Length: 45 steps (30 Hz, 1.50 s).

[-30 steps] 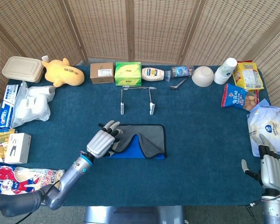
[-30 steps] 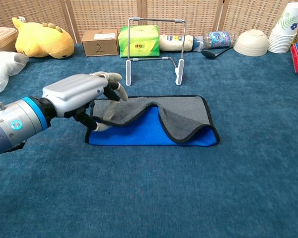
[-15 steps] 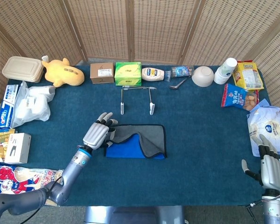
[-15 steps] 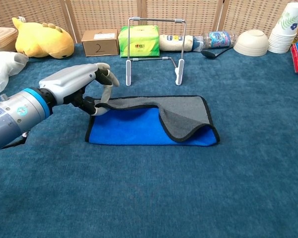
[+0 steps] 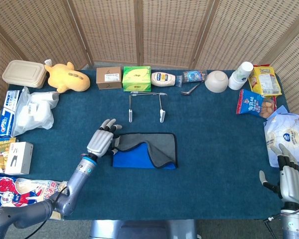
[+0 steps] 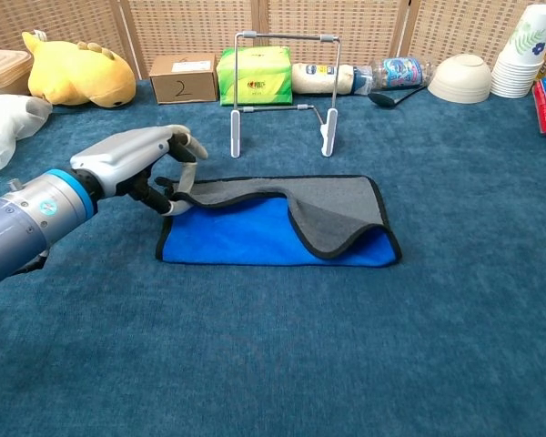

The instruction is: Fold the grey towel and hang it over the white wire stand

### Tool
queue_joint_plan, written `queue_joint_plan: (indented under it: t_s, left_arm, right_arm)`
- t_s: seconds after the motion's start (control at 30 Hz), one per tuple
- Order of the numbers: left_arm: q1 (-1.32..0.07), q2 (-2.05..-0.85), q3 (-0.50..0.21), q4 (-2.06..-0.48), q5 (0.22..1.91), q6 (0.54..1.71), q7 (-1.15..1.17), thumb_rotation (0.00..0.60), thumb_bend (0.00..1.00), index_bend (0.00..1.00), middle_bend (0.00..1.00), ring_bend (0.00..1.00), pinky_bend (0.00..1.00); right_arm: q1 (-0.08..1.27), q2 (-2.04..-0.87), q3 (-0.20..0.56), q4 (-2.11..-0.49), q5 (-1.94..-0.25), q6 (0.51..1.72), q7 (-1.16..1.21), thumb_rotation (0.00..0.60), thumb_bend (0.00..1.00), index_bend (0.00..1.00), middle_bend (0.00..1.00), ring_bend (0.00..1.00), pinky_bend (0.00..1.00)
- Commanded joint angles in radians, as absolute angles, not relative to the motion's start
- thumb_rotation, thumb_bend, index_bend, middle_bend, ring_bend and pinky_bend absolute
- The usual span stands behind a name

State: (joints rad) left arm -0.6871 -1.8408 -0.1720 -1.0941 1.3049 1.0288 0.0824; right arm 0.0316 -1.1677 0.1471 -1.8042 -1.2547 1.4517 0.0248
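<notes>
Grey/blue towel, black-edged

left hand has dragged the towel corner back toward the stand.

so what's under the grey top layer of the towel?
Under the grey black-edged towel layer lies its bright blue side, flat on the carpet. The left hand pinches the grey corner. Whatever is beneath the right part is covered.

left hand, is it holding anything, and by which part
The left hand pinches the grey-and-blue towel by its near-left corner, lifted off the table; the right hand holds nothing.
</notes>
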Motion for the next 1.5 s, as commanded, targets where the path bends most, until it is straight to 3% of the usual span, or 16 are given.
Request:
queue_joint_plan:
  t_s: [0.03, 0.43, 0.6, 0.8, 0.97, 1.5]
  left_arm:
    - [-0.68, -1.845, -0.173, -1.086, 1.304, 1.042, 0.081, 0.6, 0.45, 0.55, 0.23, 0.0, 0.0]
    - [-0.695, -1.869, -0.194, -1.021, 1.306, 1.051, 0.083, 0.6, 0.43, 0.48, 0.2, 0.0, 0.0]
    - [-0.697, -1.876, -0.192, -1.013, 1.312, 1.053, 0.082, 0.6, 0.38, 0.38, 0.15, 0.0, 0.0]
    - [-0.694, -1.881, -0.191, -1.007, 1.312, 1.061, 0.093, 0.6, 0.38, 0.2, 0.04, 0.0, 0.0]
    - [-0.69, -1.889, -0.195, -0.997, 1.311, 1.078, 0.106, 0.6, 0.38, 0.1, 0.0, 0.0, 0.0]
    - [-0.683, -1.896, -0.205, -0.99, 1.298, 1.095, 0.157, 0.6, 0.48, 0.11, 0.0, 0.0, 0.0]
  right_arm:
    - [0.033, -1.168, 0.148, -1.805, -1.255, 1.451, 0.024, 0.6, 0.38, 0.13, 0.04, 0.0, 0.0]
    - [0.033, -1.169, 0.148, -1.811, -1.252, 1.452, 0.012, 0.6, 0.38, 0.13, 0.04, 0.0, 0.0]
    - [0.032, -1.168, 0.15, -1.812, -1.251, 1.454, 0.011, 0.6, 0.38, 0.13, 0.04, 0.0, 0.0]
    - [0.031, -1.168, 0.149, -1.809, -1.249, 1.452, 0.015, 0.6, 0.38, 0.13, 0.04, 0.0, 0.0]
    - [0.032, -1.168, 0.15, -1.809, -1.25, 1.451, 0.017, 0.6, 0.38, 0.14, 0.04, 0.0, 0.0]
    - [0.028, -1.168, 0.148, -1.81, -1.253, 1.453, 0.021, 0.6, 0.38, 0.14, 0.04, 0.0, 0.0]
